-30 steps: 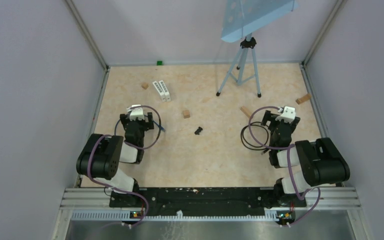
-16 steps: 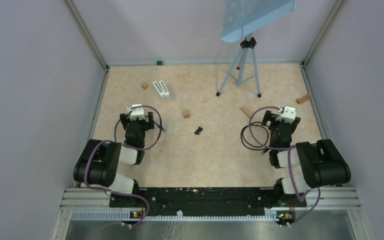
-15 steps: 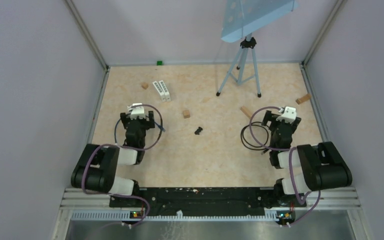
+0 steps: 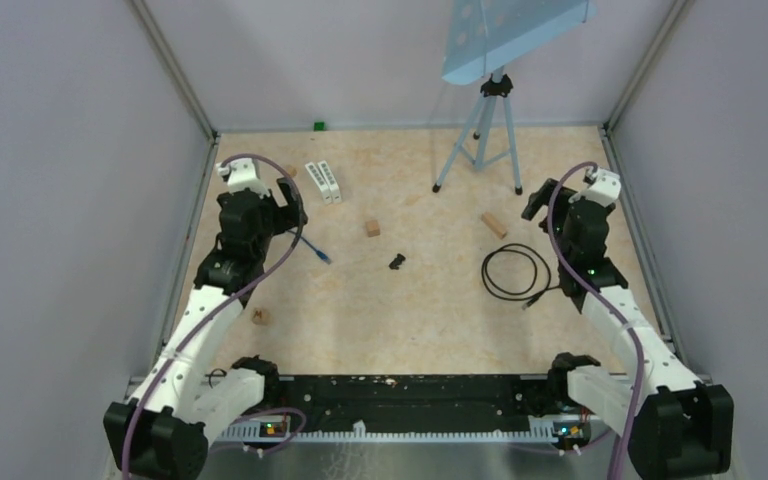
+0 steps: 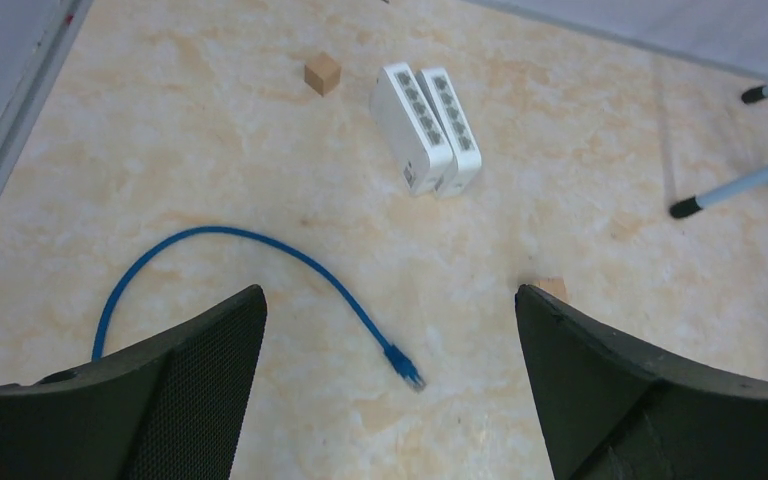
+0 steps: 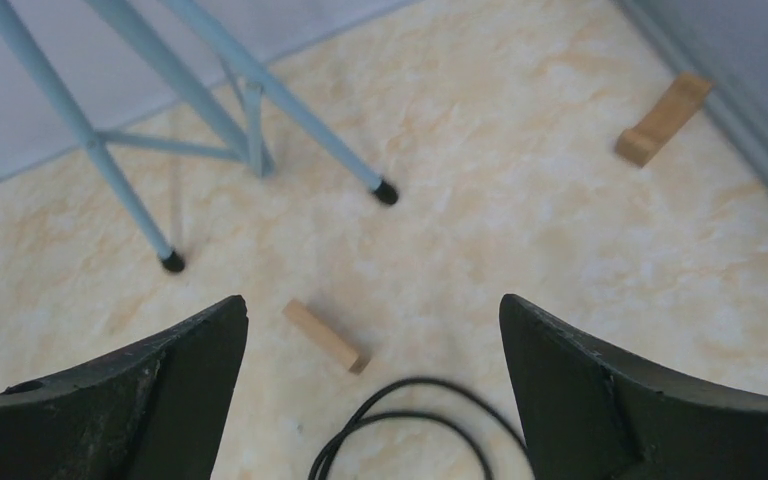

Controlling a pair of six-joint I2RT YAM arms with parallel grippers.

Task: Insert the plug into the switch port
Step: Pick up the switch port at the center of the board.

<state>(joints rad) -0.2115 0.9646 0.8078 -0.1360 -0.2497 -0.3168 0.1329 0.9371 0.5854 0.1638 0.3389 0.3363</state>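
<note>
Fingers (image 5: 195,385) of the left gripper (image 5: 388,298) stand spread fully apart, holding nothing; the right gripper (image 6: 372,300) hangs just as wide and just as empty. On the table (image 5: 580,180) under the left wrist, a blue cable (image 5: 260,245) curves to its plug (image 5: 405,366), which lies loose, near but apart from two white switches (image 5: 425,130) lying side by side and touching, port rows facing up. A small grey patch on the near end of one switch may be a label; no writing on it can be read. The blue cable's other end is hidden behind one finger. Under the right wrist, a coiled black cable (image 6: 410,425) is cut off by the bottom edge. In the top view a small dark object (image 4: 397,261) at mid-table is too small to identify.
</note>
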